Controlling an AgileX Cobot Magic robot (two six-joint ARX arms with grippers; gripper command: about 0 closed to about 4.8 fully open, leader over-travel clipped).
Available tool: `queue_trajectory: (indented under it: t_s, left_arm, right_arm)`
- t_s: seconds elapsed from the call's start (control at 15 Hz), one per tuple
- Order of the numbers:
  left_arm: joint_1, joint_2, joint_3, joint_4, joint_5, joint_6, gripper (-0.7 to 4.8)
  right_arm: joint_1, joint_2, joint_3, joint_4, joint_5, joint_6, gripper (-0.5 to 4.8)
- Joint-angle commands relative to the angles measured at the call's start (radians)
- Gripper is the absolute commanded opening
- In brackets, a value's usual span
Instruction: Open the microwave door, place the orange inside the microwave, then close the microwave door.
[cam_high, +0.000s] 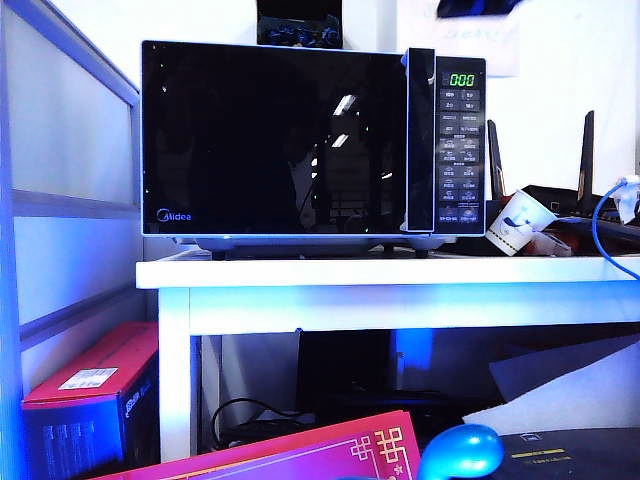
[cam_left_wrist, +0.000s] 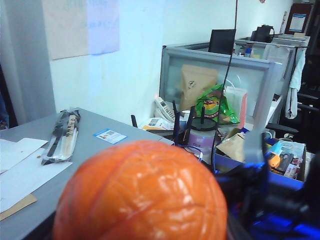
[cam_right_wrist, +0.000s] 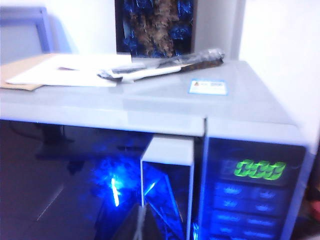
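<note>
Nearest the left wrist camera, the orange (cam_left_wrist: 142, 192) filled the lower centre of the frame, its lumpy, glossy skin sharply lit. The left gripper (cam_left_wrist: 235, 200) appeared only as dark parts low on both sides of the orange, touching the fruit's sides; its jaws stood wide and seemed to clasp the orange (the fingertips themselves were hidden behind it). Beyond the fruit lay a grey casing top carrying white papers (cam_left_wrist: 25, 160), a wrapped bundle (cam_left_wrist: 62, 132) and a small blue sticker (cam_left_wrist: 110, 135); farther off stood a cluttered desk with a green bag (cam_left_wrist: 212, 107) and a partition.

In the right wrist view, the right gripper (cam_right_wrist: 141, 227) showed only as a dark, blurred shape at the bottom centre, closed on nothing, just in front of the tall handle strip (cam_right_wrist: 167, 185). The microwave door (cam_right_wrist: 70, 180) spread across the lower left, shut and mirroring blue light; the green display (cam_right_wrist: 260, 169) glowed at the lower right.

In the exterior view, a blue rounded object (cam_high: 460, 452) and a red patterned box (cam_high: 330, 455) occupied the foreground. Behind them the white surface (cam_high: 300, 272) carried the microwave (cam_high: 312, 140), door flush with the casing. A paper cup (cam_high: 520, 222) lay tilted at its right. Only the tip of the right gripper appeared in this view, at the top edge, right of centre.
</note>
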Motion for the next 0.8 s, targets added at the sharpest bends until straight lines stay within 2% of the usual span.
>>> queue_trajectory:
  t_s: [0.07,0.33,0.4,0.47,0.53,0.8]
  left_arm:
    - [-0.002,-0.007,0.003,0.009,0.007,0.001,2.14]
    - [-0.002,-0.007,0.003,0.003,0.007,0.001,2.14]
    - [-0.002,-0.007,0.003,0.003,0.008,0.001,2.14]
    - [-0.002,-0.007,0.003,0.000,0.008,0.001,2.14]
    - [-0.002,-0.007,0.003,-0.001,0.007,0.001,2.14]
    - [-0.002,-0.006,0.003,-0.013,0.008,0.004,2.14]
  right_arm:
    - [0.001,0.090,-0.068,0.219,0.014,0.016,-0.05]
    - [0.002,0.185,-0.079,0.322,0.041,0.016,-0.03]
    - [0.002,0.201,-0.079,0.317,0.040,0.016,1.08]
    - [0.002,0.202,-0.080,0.291,0.041,0.016,3.22]
    - [0.010,0.204,-0.081,0.285,0.061,0.026,3.90]
    - [0.012,0.220,-0.084,0.351,0.103,0.025,3.90]
